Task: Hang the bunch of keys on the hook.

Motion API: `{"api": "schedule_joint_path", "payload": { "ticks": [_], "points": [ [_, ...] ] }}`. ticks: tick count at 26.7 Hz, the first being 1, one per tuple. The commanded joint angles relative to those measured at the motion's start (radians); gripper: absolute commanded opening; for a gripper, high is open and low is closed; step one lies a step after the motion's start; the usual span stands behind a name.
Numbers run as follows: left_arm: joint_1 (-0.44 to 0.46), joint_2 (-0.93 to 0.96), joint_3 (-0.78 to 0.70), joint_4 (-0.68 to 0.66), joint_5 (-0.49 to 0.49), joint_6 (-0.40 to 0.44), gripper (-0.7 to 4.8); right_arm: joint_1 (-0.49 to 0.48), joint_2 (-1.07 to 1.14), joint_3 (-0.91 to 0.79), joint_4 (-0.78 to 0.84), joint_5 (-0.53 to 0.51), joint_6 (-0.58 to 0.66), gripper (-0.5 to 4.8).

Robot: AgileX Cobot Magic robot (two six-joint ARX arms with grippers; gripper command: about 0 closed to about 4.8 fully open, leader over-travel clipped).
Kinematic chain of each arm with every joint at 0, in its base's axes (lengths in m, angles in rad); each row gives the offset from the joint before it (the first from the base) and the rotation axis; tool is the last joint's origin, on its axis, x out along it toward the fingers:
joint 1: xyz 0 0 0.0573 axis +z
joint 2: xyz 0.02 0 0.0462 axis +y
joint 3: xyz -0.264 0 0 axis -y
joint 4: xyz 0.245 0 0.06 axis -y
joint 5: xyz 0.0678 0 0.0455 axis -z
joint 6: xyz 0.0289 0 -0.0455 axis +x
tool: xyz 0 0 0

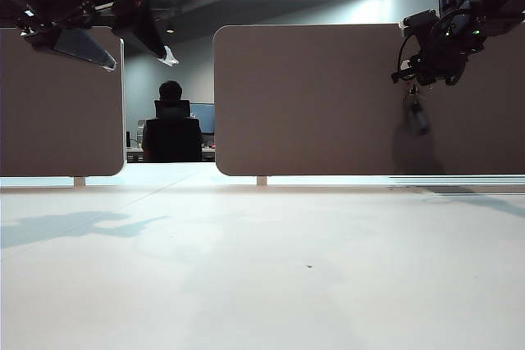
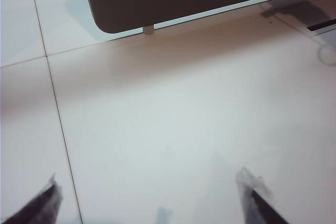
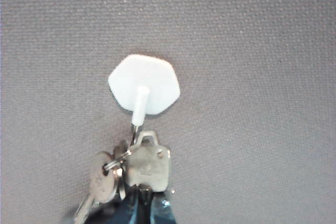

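Note:
In the right wrist view the hook (image 3: 144,84) is a pale hexagonal plate with a short prong, stuck on a grey-brown fabric panel (image 3: 252,51). My right gripper (image 3: 145,196) is shut on the bunch of keys (image 3: 148,165), just below the prong. The ring reaches the prong's tip; whether it is over the prong I cannot tell. A second silver key (image 3: 100,182) hangs beside the first. In the exterior view my right gripper (image 1: 417,81) is high against the right panel, with the bunch of keys (image 1: 416,114) dangling under it. My left gripper (image 1: 141,61) hangs open at the upper left, holding nothing (image 2: 148,182).
Two rounded divider panels (image 1: 320,100) (image 1: 57,104) stand along the back edge of the white table (image 1: 262,268). A person sits at a desk seen through the gap between them (image 1: 171,125). A table seam (image 2: 58,119) shows in the left wrist view.

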Motion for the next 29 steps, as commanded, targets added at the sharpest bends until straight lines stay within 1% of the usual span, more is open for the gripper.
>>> {"api": "schedule_joint_path", "payload": {
  "ticks": [1, 8, 13, 19, 23, 26, 29],
  "points": [
    [0.0, -0.002, 0.003, 0.0, 0.0, 0.004, 4.79, -0.001, -0.008, 0.01, 0.015, 0.042, -0.006, -0.06],
    [0.0, -0.002, 0.003, -0.004, 0.0, 0.004, 4.79, 0.0, -0.011, 0.01, -0.011, 0.044, -0.02, -0.06],
    [0.0, -0.002, 0.003, -0.004, -0.001, 0.004, 4.79, 0.011, -0.019, 0.009, 0.002, 0.046, -0.035, -0.06],
    [0.0, -0.002, 0.003, -0.005, -0.004, 0.004, 4.79, 0.003, -0.008, 0.008, -0.035, 0.05, -0.04, -0.06],
    [0.0, -0.002, 0.002, -0.011, -0.004, 0.004, 4.79, 0.004, -0.009, 0.008, -0.068, 0.088, -0.04, -0.06],
    [0.0, -0.002, 0.003, -0.01, -0.018, 0.004, 4.79, 0.007, -0.009, 0.008, -0.058, 0.09, -0.046, -0.06],
    [0.0, -0.002, 0.003, -0.011, -0.021, 0.004, 4.79, 0.006, -0.008, 0.008, -0.084, 0.091, -0.047, -0.05]
  ]
}}
